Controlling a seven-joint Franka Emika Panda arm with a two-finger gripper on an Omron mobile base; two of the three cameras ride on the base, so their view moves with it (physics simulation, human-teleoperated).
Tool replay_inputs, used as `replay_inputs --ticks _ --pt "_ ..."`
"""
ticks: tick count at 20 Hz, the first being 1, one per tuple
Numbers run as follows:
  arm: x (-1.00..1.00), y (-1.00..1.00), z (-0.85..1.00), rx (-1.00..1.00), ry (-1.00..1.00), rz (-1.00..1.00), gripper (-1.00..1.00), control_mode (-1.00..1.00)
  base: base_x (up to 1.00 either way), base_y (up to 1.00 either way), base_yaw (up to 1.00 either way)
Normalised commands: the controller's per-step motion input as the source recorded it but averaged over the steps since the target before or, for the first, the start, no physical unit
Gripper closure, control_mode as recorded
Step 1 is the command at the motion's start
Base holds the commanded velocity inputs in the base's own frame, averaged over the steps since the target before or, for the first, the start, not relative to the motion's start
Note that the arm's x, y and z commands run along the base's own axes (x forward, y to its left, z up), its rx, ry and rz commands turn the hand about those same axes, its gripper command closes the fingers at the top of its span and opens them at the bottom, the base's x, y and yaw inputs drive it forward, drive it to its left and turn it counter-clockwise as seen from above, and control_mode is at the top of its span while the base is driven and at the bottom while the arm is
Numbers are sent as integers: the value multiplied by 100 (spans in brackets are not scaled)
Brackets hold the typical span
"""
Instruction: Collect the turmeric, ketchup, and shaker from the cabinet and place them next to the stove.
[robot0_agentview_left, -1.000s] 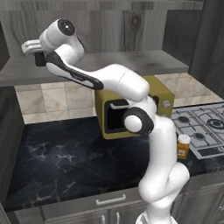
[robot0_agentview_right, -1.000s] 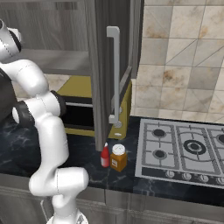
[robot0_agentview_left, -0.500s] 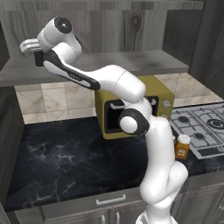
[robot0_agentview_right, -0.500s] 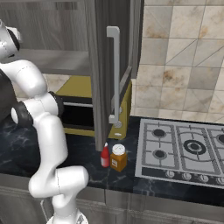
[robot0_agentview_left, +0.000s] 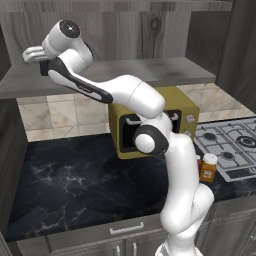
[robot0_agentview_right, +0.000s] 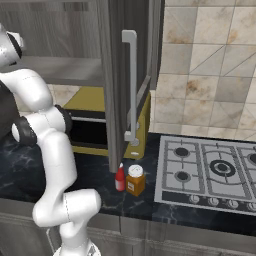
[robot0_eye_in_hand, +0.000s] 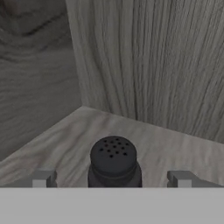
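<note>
My pincer (robot0_eye_in_hand: 111, 179) is open wide, one fingertip (robot0_eye_in_hand: 43, 178) on each side of the shaker (robot0_eye_in_hand: 114, 162), with clear space between tips and shaker, nothing gripped. The shaker stands upright on the cabinet (robot0_eye_in_hand: 153, 87) shelf, black, with a perforated domed top, centred between my tips. Behind it the shelf runs back to an inner corner where two wood-grain walls meet.

From the left base view, my arm rises from the lower right, bends over the counter (robot0_agentview_left: 70, 175) and reaches up and left, with the pincer (robot0_agentview_left: 32, 54) at the left end of the cabinet shelf (robot0_agentview_left: 150, 70). The shaker itself is hard to make out from here, probably hidden by my hand.

On the dark marble counter, near the front edge: the turmeric (robot0_agentview_right: 135, 180), an orange jar with a white lid, upright, and the ketchup (robot0_agentview_right: 120, 178), a red bottle, upright, just beside it on its left in the right base view. They look like they are touching, but I cannot tell for sure. Both sit just beside the left edge of the stove (robot0_agentview_right: 210, 170), below the open cabinet door (robot0_agentview_right: 117, 75) with its long white handle (robot0_agentview_right: 131, 85).

Further back, a yellow-olive microwave (robot0_agentview_left: 180, 107) sits on the counter against the tiled wall (robot0_agentview_right: 210, 65), under the shelf.
</note>
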Motion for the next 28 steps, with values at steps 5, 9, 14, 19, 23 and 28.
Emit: replay_inputs --ticks 5,9,14,19,23,28 --pt "6 1 -12 0 0 0 -100 -100 0 0 0" --pt "8 0 -10 0 0 0 -100 -100 0 0 0" --pt "11 4 -14 0 0 0 100 -100 0 0 0" --pt "3 4 -14 0 0 0 100 -100 0 0 0" --pt "0 1 -4 0 0 0 100 -100 0 0 0" --pt "0 0 0 0 0 0 100 -100 0 0 0"
